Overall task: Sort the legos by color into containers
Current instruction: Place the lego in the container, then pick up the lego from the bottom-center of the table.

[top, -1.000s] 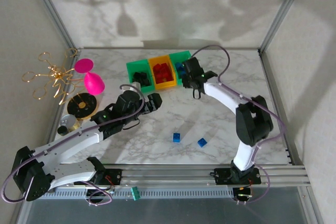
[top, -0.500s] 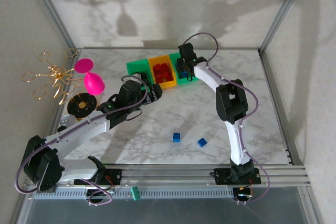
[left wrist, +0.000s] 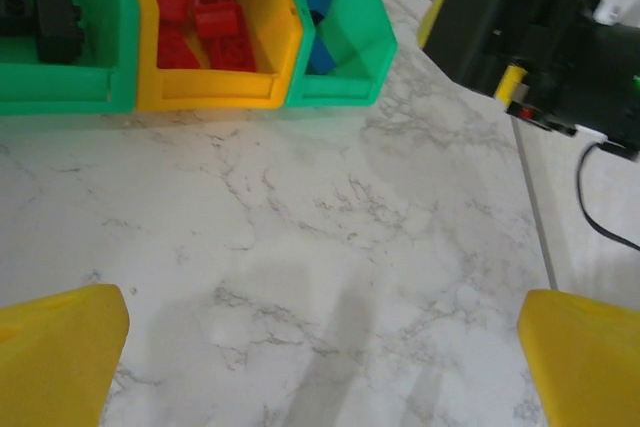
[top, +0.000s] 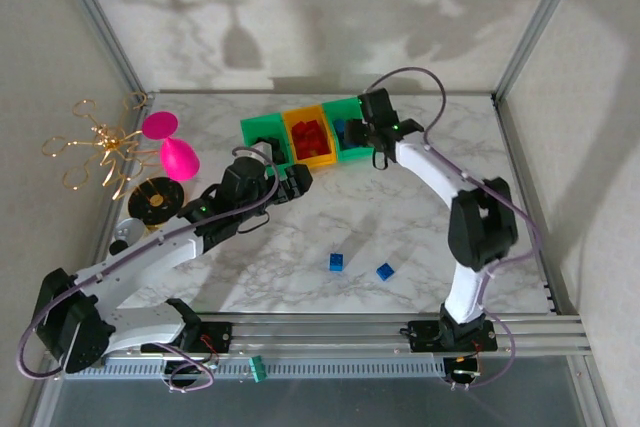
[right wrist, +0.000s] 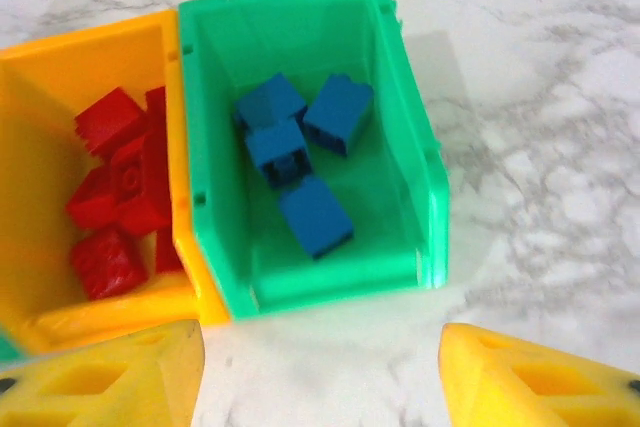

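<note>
Raised slightly and still opening, your right gripper (right wrist: 320, 387) hangs spread and empty by the near rim of the right green bin (right wrist: 428, 177), probably because its brick now lies among the four blue legos (right wrist: 300, 162) inside. Left of that, red legos (right wrist: 115, 197) fill the orange-yellow bin (right wrist: 50, 77) and black legos (left wrist: 45, 12) sit in the left green bin (left wrist: 95, 87), one colour to each. Your left gripper (left wrist: 320, 367) waits wide apart, holding nothing, over bare table (left wrist: 320, 247) near of the row. One blue stray (top: 338, 262) and a second blue stray (top: 385, 271) lie well nearer, apparently the next pickups
</note>
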